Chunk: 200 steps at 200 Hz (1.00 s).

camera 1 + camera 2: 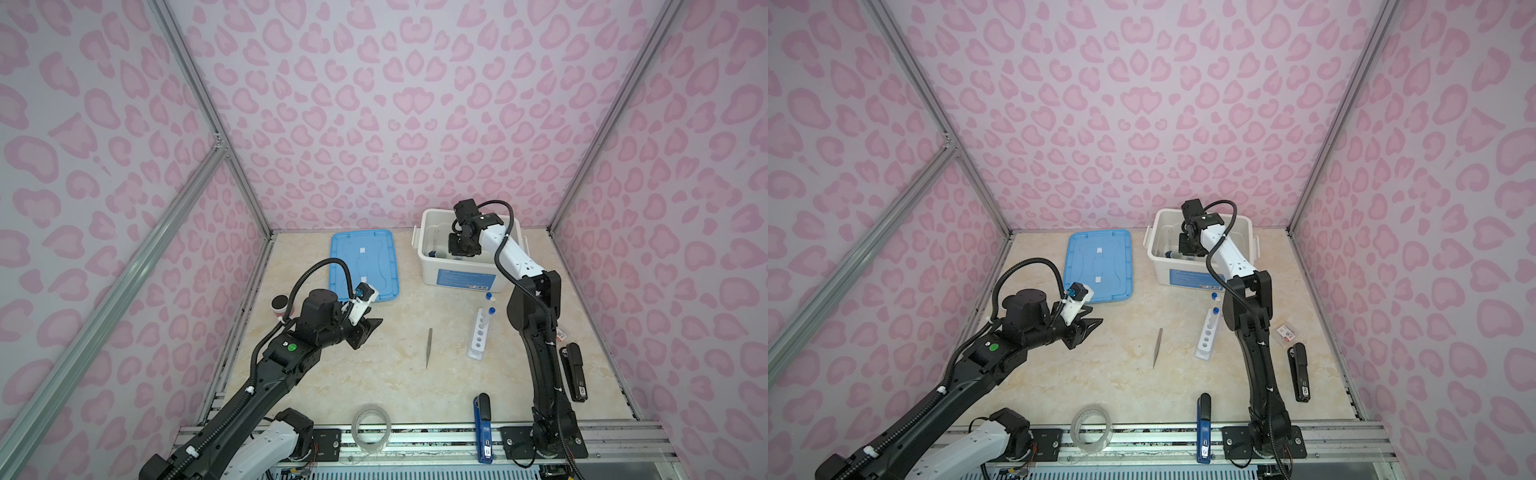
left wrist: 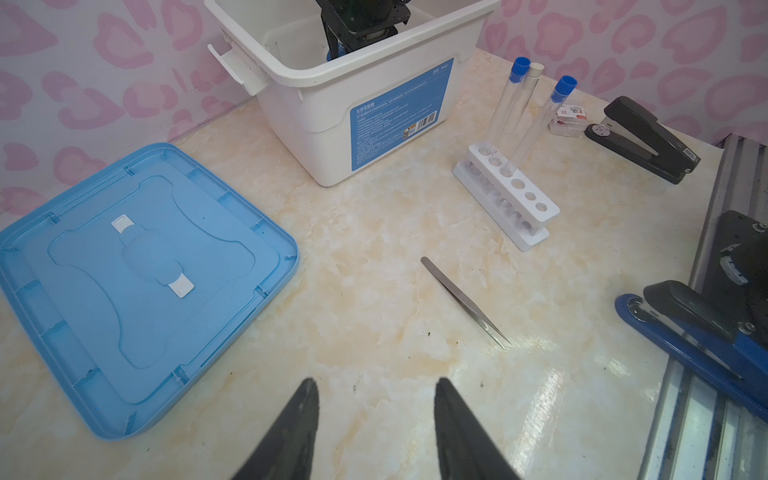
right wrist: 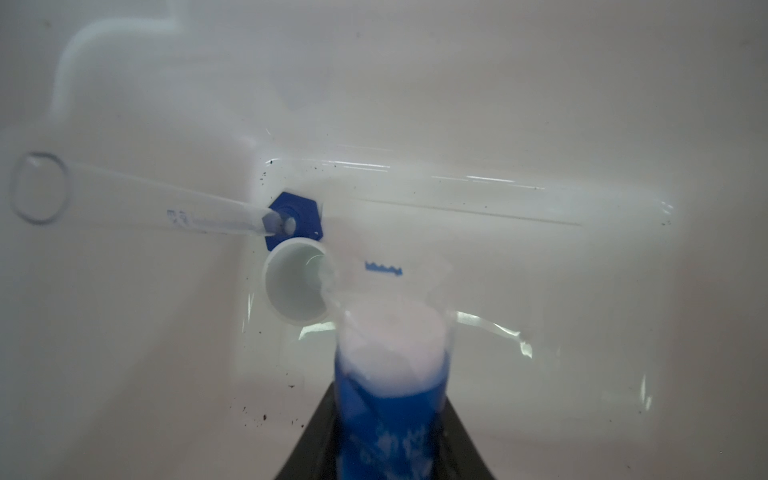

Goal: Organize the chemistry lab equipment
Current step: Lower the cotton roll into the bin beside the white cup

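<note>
My right gripper (image 3: 388,399) reaches down inside the white bin (image 1: 430,266) and is shut on the small blue-labelled white bottle (image 3: 390,353). Beyond the bottle, on the bin floor, lie the blue-based clear cylinder (image 3: 166,199) and the small white dish (image 3: 297,286). On the table the white rack (image 2: 509,203) holds three capped test tubes (image 2: 534,124) at one end. The metal tweezers (image 2: 463,301) lie flat left of the rack. My left gripper (image 2: 376,386) hovers open and empty over bare table by the blue lid's corner.
The blue bin lid (image 1: 361,266) lies flat left of the bin. A clear tape roll (image 1: 371,428) and a blue stapler (image 1: 483,428) sit at the front edge. A black stapler (image 1: 575,372) and a small box (image 1: 1285,332) lie at the right.
</note>
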Available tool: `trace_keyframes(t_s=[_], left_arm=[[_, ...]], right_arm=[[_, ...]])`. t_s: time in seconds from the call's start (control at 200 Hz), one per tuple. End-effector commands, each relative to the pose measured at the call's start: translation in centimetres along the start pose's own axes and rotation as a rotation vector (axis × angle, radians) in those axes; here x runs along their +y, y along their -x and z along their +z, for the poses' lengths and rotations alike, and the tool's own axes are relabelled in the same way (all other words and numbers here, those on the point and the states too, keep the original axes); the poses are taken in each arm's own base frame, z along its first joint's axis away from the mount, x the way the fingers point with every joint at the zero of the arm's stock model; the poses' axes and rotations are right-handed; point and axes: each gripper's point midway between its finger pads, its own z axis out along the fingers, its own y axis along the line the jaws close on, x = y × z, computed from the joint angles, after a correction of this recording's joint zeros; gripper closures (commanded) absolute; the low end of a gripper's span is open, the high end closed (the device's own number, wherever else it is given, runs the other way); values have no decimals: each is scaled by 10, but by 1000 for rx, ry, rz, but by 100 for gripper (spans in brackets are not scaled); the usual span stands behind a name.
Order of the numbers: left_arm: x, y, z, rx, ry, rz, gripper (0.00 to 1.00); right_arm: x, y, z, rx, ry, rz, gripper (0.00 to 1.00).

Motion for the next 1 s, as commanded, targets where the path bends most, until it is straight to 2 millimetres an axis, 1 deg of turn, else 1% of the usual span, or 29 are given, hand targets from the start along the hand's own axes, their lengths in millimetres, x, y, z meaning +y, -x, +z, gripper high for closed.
trace_keyframes(t_s=[0.0,0.15,0.365,0.58,0.85,0.995], left_arm=[[1,7,-1,-16,5,16,52],[2,6,0,-11,6,15,52],[3,7,2,-6,7,16,52],[4,7,4,0,5,13,53],[5,6,7,7,6,6,53],[5,6,8,11,4,1,53]], right_arm=[[-3,-6,14,24,-4,7,69],[-2,-8,21,33,4,3,69],[-5,-13,34,56,2,11,69],[-4,-14,41,62,10,11,69],[-9,-19,53,84,7,11,69],[-7,-20,57,88,13,10,68]])
